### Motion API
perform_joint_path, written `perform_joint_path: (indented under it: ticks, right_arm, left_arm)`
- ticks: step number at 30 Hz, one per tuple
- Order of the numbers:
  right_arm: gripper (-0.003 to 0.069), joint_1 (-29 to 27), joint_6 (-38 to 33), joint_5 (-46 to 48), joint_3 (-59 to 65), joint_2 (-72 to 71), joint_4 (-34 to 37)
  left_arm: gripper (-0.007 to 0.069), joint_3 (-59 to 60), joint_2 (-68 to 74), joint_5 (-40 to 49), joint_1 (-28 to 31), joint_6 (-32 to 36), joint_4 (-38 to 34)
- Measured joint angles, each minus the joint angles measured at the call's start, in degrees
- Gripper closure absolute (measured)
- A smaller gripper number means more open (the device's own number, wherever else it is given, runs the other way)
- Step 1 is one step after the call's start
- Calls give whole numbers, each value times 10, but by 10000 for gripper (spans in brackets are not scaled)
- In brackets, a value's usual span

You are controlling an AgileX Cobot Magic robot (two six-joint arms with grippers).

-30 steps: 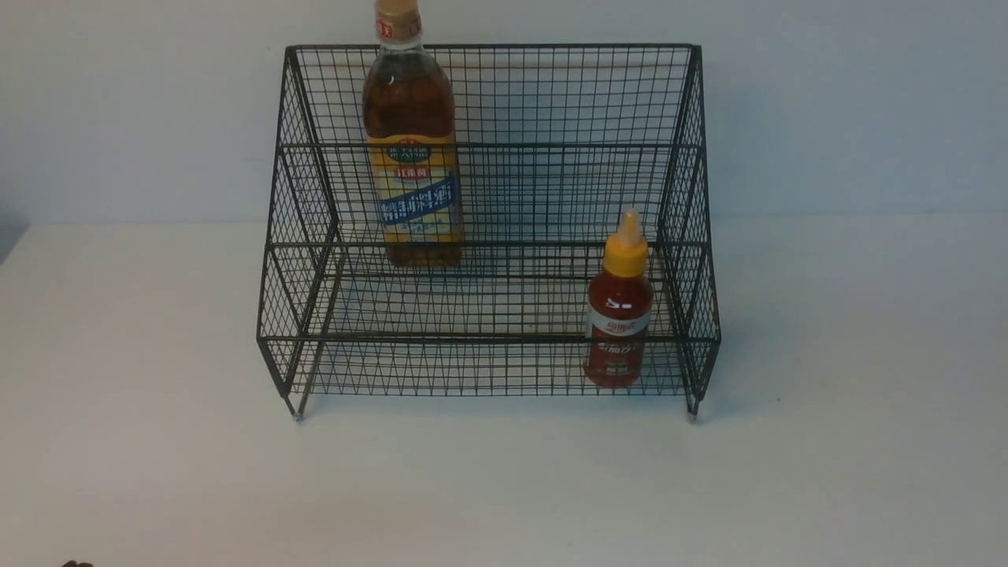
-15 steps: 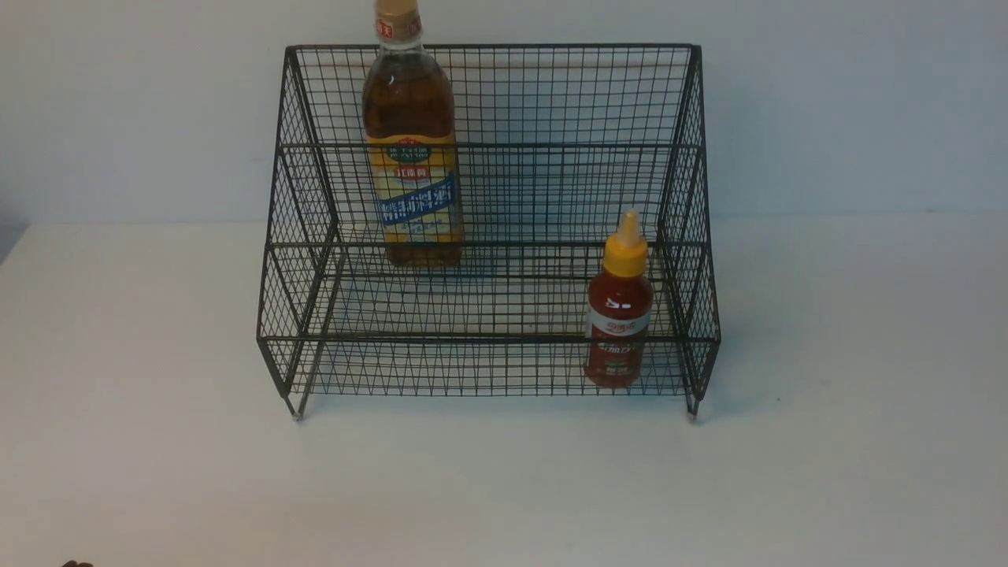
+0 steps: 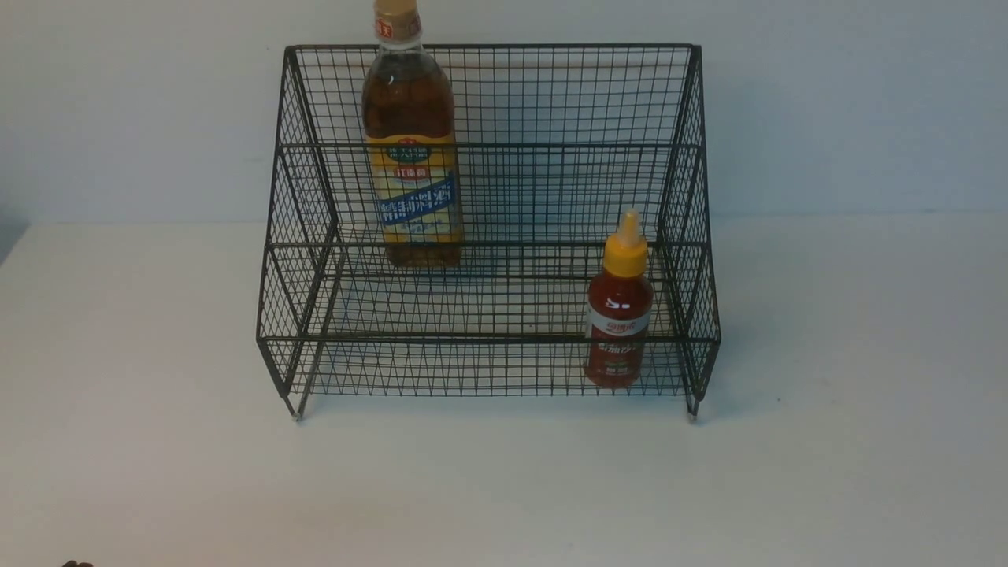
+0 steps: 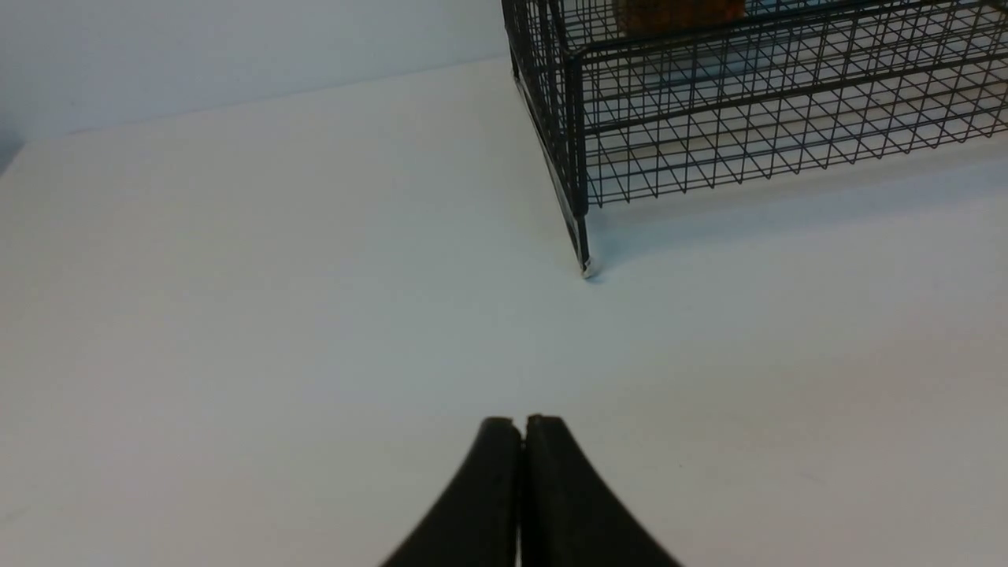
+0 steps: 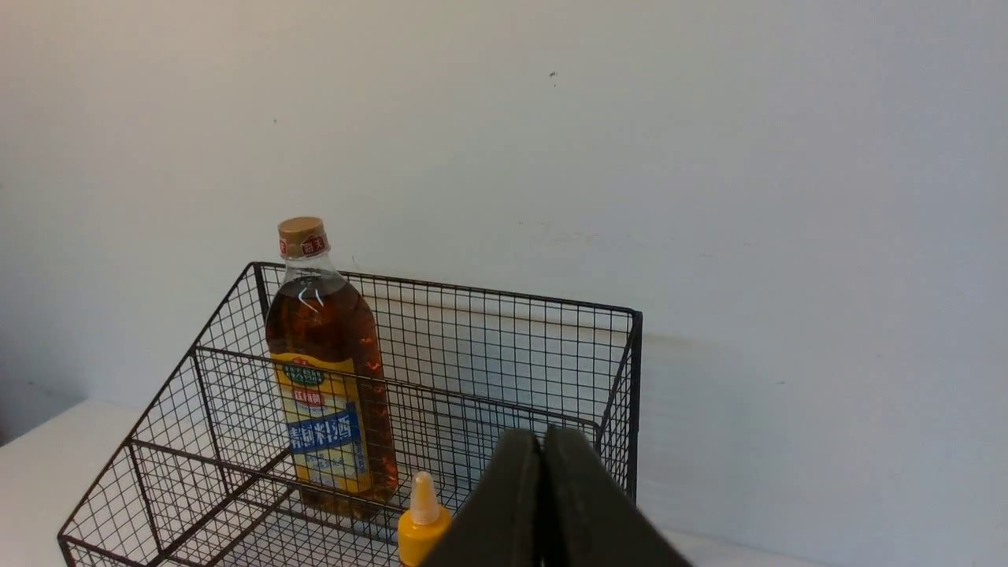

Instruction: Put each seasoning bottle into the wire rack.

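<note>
Judging by the layout, both bottles are already racked. At ten o'clock in the black two-tier wire-mesh rack, the tall clear amber bottle with tan cap stands upright on the upper tier; at four o'clock the small red sauce bottle with yellow nozzle stands on the lower. The left gripper and right gripper are pressed together, empty; best to keep them clear of the wire.

Wire rack: stood on the bench.
Tall bottle: upper tier, left.
Small bottle: lower tier, right.
</note>
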Motion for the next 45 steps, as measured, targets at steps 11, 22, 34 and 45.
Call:
perform_joint_path:
  ticks: [11, 22, 34, 45]
  right_arm:
    - [673, -120, -20, -34, 147, -119, -7]
    - [673, -206, -22, 13, 397, -279, -22]
    - [673, -206, -22, 16, 397, -284, -22]
    - [673, -206, -22, 16, 397, -284, -22]
  left_arm:
    - [636, 0, 0, 0, 0, 0, 0]
    - [636, 0, 0, 0, 0, 0, 0]
    - [636, 0, 0, 0, 0, 0, 0]
    - [636, 0, 0, 0, 0, 0, 0]
